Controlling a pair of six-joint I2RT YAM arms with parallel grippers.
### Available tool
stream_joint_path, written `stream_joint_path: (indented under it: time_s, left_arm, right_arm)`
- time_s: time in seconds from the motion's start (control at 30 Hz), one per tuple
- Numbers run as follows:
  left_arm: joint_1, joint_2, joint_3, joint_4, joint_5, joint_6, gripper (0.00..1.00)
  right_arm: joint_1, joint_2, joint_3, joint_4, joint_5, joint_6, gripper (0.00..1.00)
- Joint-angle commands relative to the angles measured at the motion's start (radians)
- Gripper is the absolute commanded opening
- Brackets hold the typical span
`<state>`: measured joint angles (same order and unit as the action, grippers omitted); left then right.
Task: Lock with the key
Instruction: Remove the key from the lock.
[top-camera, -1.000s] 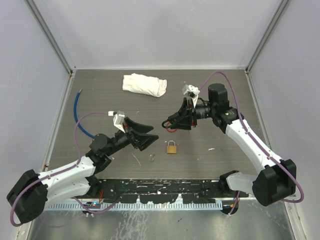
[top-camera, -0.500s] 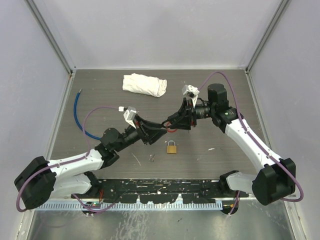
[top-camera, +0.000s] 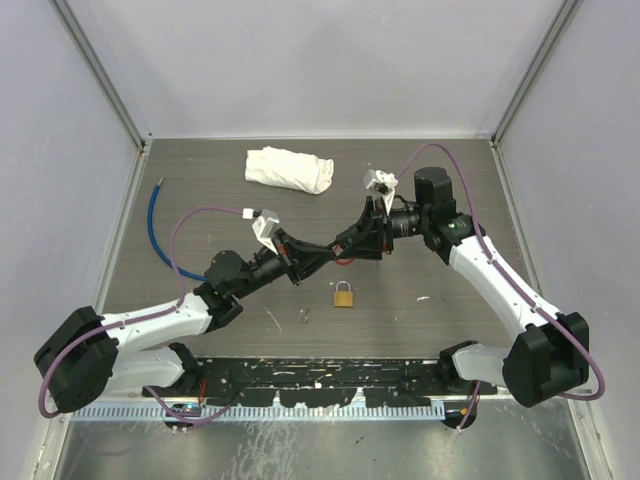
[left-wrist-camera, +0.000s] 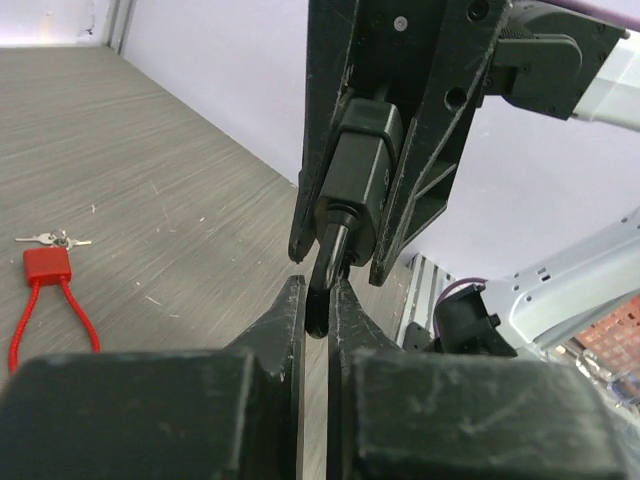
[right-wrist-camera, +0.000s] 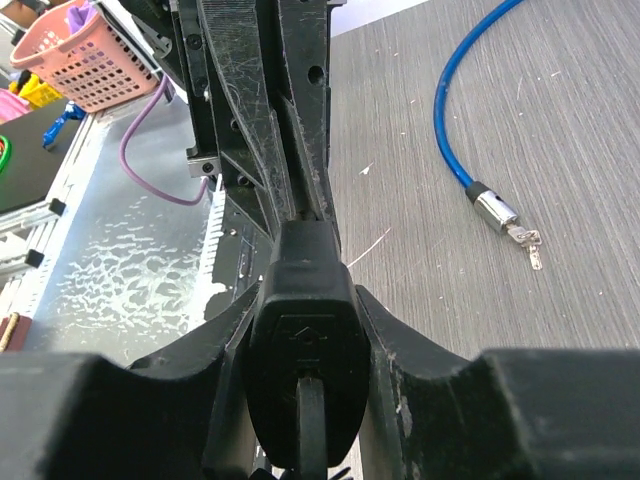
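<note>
A black lock (right-wrist-camera: 300, 360) is held above the table with my right gripper (right-wrist-camera: 300, 335) shut on its sides. In the left wrist view the lock (left-wrist-camera: 365, 165) hangs between the right fingers (left-wrist-camera: 440, 150), and a black shackle (left-wrist-camera: 325, 265) sticks out of its lower end. My left gripper (left-wrist-camera: 318, 300) is shut on that shackle, fingertips pressed against both sides. From above, the left gripper (top-camera: 318, 255) and right gripper (top-camera: 348, 243) meet tip to tip over the table's middle.
A brass padlock (top-camera: 343, 295) lies just in front of the meeting point, with small loose keys (top-camera: 305, 316) to its left. A red cable lock (left-wrist-camera: 45, 265), a blue cable (top-camera: 160, 235) at the left and a white cloth (top-camera: 290, 168) at the back lie on the table.
My left arm reached forward and right to the right gripper, and its jaws went from wide open to shut on the lock's shackle. The right arm held still.
</note>
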<state>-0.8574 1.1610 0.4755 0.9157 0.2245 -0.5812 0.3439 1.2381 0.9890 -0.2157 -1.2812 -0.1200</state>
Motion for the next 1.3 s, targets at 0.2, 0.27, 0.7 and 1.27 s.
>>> stream_joint_path:
  time_s: [0.2,0.27,0.7,1.27]
  left_arm:
    - [0.065,-0.184,-0.009,-0.115,0.095,-0.017,0.0]
    - [0.068,-0.209,0.007,-0.172,0.112,-0.021,0.0]
    - [0.068,-0.218,0.048,-0.258,0.085,-0.068,0.0]
    - [0.088,-0.242,0.01,-0.258,0.011,-0.113,0.0]
  right_arm:
    - [-0.072,0.015,0.085,-0.024,-0.029,-0.018,0.02]
    - [-0.071,0.036,0.086,-0.022,-0.067,0.003,0.03]
    - [-0.064,0.065,0.03,0.241,-0.151,0.308,0.45]
    - [0.035,0.151,0.017,0.298,-0.168,0.377,0.22]
